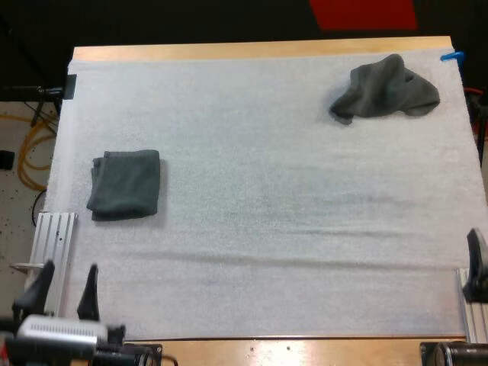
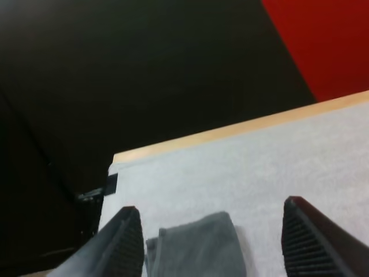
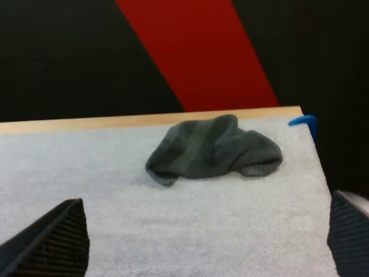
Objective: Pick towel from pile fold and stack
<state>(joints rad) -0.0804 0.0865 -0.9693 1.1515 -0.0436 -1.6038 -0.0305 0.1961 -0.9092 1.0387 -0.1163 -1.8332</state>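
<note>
A crumpled dark grey-green towel (image 1: 385, 90) lies at the far right of the white mat; the right wrist view has the crumpled towel (image 3: 214, 151) well ahead of its fingers. A folded towel (image 1: 125, 184) rests flat at the mat's left side, and the left wrist view has the folded towel (image 2: 199, 247) just beyond its fingers. My left gripper (image 1: 67, 290) stands open at the near left corner, nothing between its fingers (image 2: 125, 238). My right gripper (image 3: 207, 242) hangs open at the near right edge, where the high view has one of its fingers (image 1: 476, 263).
The white mat (image 1: 267, 229) covers most of the wooden table (image 1: 252, 50). A metal rail (image 1: 52, 244) lies along the near left edge, beside my left gripper. A small black piece (image 1: 70, 86) sits at the mat's far left corner.
</note>
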